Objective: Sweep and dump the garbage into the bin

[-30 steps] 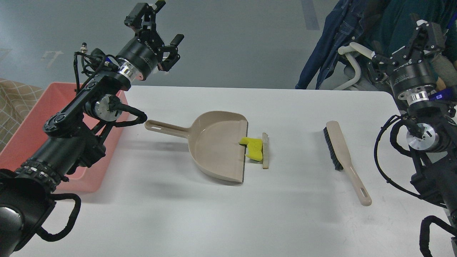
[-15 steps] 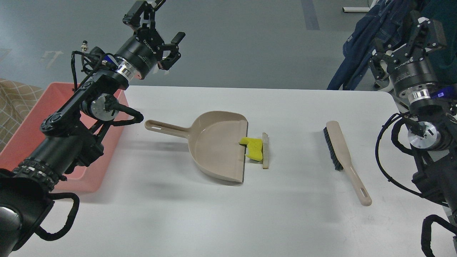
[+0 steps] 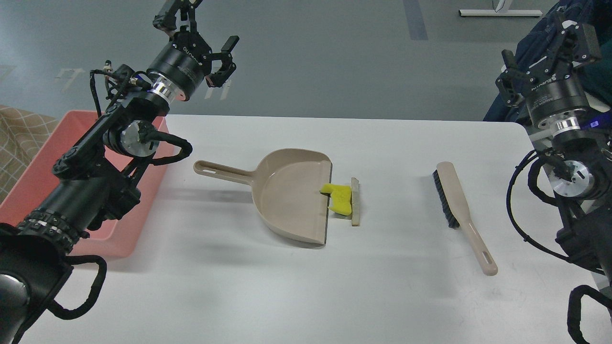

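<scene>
The garbage lies at the mouth of the beige dustpan in mid-table: a yellow foam chunk resting partly on the pan's lip, and a thin beige-grey strip just to its right. The beige brush with black bristles lies on the table further right. The salmon-pink bin stands at the table's left edge, partly hidden by my left arm. My left gripper is open and empty, raised high above the bin's far corner. My right gripper is open and empty, raised beyond the table's far right corner.
The white table ends at a far edge just behind the dustpan. A dark blue garment shows behind my right gripper. A checked beige cloth lies left of the bin. Grey floor lies beyond.
My left gripper has risen and moved a little left. My right gripper has shifted slightly. The blue-clothed figure behind the table has moved right, mostly out of view. Dustpan, garbage and brush have not moved.
</scene>
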Robot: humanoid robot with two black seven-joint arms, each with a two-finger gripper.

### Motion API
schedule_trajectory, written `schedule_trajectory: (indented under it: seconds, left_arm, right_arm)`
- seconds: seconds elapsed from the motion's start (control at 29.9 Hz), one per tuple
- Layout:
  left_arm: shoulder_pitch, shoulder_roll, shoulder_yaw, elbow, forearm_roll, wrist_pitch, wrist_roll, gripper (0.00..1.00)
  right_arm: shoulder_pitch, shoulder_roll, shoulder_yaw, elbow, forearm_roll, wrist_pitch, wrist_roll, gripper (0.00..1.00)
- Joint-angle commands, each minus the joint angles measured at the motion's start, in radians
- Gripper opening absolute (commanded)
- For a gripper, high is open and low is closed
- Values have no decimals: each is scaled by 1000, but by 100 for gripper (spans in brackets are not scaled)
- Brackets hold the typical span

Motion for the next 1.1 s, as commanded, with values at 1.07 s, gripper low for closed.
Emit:
schedule_trajectory:
  seconds: [1.07]
  left_arm:
    - [14, 25, 4, -25, 11, -11, -19, 98]
  right_arm:
    - [16, -10, -5, -27, -3, -3, 0, 100]
